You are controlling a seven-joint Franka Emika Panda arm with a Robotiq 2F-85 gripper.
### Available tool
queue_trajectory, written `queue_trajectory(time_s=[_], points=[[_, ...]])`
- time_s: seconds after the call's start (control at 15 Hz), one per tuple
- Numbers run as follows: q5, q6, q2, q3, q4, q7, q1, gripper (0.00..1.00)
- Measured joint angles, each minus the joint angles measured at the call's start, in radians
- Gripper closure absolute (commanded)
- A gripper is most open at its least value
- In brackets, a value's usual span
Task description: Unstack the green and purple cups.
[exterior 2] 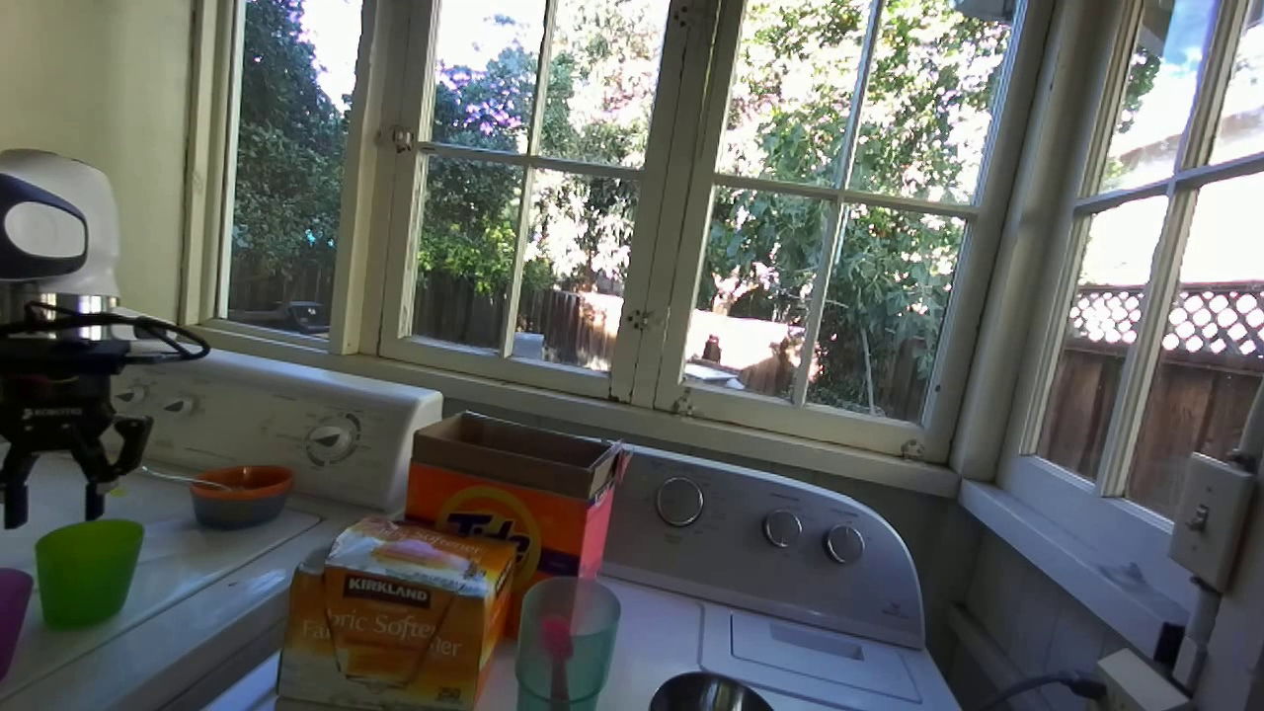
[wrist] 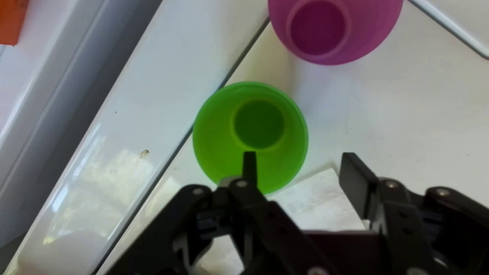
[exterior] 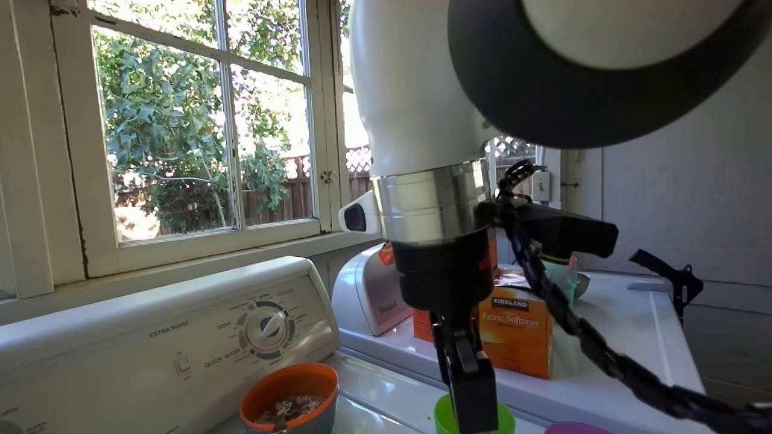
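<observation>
The green cup (wrist: 210,137) stands upright on the white washer top, in the middle of the wrist view. It also shows in both exterior views (exterior: 445,416) (exterior 2: 89,578). The purple cup (wrist: 366,34) stands apart from it at the top edge of the wrist view. It is cut off in both exterior views (exterior: 576,428) (exterior 2: 10,617). My gripper (wrist: 299,162) is open, with nothing between its fingers. One finger overlaps the green cup's near side in the wrist view; the other is beside the cup. In an exterior view the fingertips (exterior 2: 54,509) are above the cup's rim.
White paper (wrist: 317,202) lies beside the green cup. An orange-rimmed bowl (exterior: 289,401) (exterior 2: 242,494) with a spoon stands by the control panel. A Kirkland box (exterior: 515,337) (exterior 2: 395,632), Tide box (exterior 2: 513,494), teal cup (exterior 2: 568,642) and metal bowl (exterior 2: 711,694) stand on the neighbouring machine.
</observation>
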Motion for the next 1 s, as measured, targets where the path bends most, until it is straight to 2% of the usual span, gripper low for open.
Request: queue_trajectory(time_s=[0.07, 0.13, 0.4, 0.73, 1.0], points=[[0.0, 0.002, -0.017, 0.0, -0.004, 0.009, 0.0, 0.02], [0.0, 0.002, -0.037, 0.0, -0.009, 0.024, 0.0, 0.0], [0.037, -0.009, -0.137, -0.006, -0.05, 0.089, -0.009, 0.0], [0.221, -0.067, -0.241, -0.027, -0.122, 0.079, -0.034, 0.0], [0.31, -0.074, -0.317, -0.054, -0.196, 0.078, -0.043, 0.0]])
